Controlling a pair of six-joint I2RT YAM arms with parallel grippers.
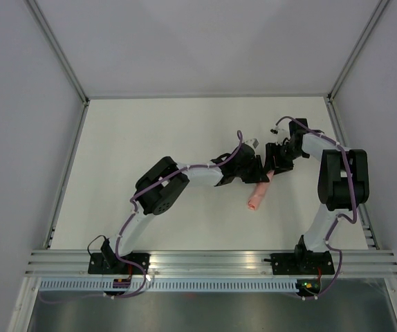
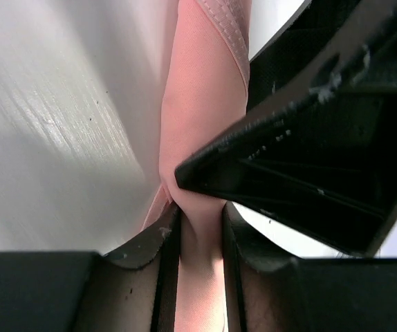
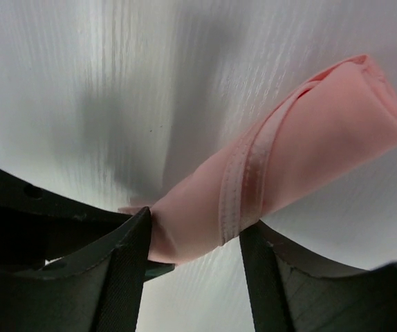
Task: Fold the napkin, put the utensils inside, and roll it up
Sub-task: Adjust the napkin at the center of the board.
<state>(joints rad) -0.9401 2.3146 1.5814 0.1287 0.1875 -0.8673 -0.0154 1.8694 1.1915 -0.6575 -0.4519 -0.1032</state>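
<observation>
One napkin (image 1: 256,196), pink, rolled into a tight tube, lies on the table (image 1: 150,124) right of centre, between the two arms. Long axis: near to far, the far end leaning right. The near end is free, and the far end sits under both grippers. Utensils: none in sight; whether any lie inside the roll cannot be told. Left gripper (image 1: 257,171): reaches in from the left, with its fingers narrow and pressed on both flanks of the napkin (image 2: 205,104), holding it across the axis. Right gripper (image 1: 274,168): reaches in from the far right, with its fingers (image 3: 126,263) astride the far end of the napkin (image 3: 309,138). One finger touches it and the other sits close at the hemmed edge; whether they clamp or merely bracket it cannot be told. The two grippers are just beside each other at that end. Judgement: the next move turns on the far end, which is equally near both arms, and each gripper is the other's only obstacle. Surroundings: white table, grey walls.
</observation>
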